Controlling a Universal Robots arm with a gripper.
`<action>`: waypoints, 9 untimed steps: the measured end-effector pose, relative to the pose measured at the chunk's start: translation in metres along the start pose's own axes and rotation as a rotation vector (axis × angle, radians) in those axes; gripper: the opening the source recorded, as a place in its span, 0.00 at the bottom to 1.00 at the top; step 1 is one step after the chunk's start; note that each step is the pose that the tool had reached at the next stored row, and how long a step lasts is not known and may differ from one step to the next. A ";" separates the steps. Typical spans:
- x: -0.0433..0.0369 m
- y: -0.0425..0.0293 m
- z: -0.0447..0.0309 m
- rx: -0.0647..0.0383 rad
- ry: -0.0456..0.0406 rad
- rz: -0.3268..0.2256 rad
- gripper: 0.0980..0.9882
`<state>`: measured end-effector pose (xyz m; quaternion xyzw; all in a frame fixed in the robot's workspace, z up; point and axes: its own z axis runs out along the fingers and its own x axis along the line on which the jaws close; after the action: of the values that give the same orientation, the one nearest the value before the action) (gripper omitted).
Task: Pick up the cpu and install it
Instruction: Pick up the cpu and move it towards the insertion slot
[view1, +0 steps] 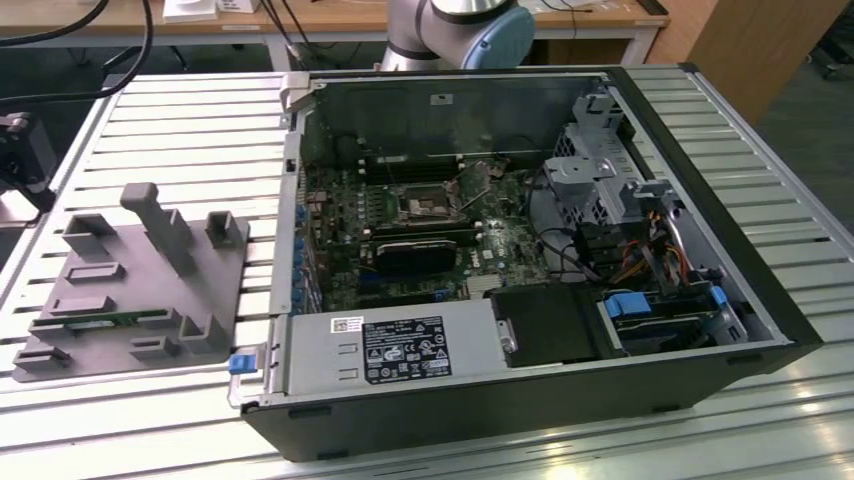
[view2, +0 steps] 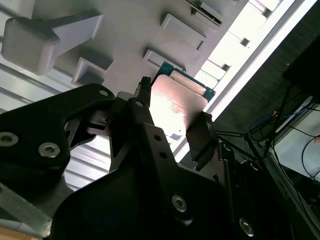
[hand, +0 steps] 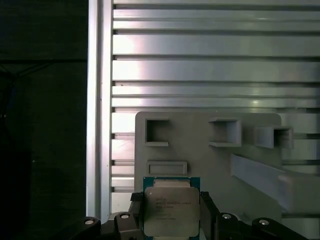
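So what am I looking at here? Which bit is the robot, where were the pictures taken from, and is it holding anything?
The robot is one jointed arm; its base shows at the top of the exterior view, taken by a camera off the arm. That view shows a slatted metal table carrying an open computer case, motherboard exposed, and a grey plastic fixture on the exterior view's left. The two wrist views come from cameras riding on the arm. They show its end effector, two black fingers closed on the cpu, a flat silvery chip, with the grey fixture behind it.
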<state>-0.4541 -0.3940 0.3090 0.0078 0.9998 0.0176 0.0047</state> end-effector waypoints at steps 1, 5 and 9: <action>0.0000 0.0001 -0.0005 0.000 0.0000 0.000 0.49; 0.0000 0.0005 -0.0029 0.000 0.0000 0.000 0.49; 0.0000 0.0010 -0.0052 0.000 0.0000 0.000 0.49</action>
<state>-0.4541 -0.3933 0.3142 0.0077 0.9998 0.0176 0.0047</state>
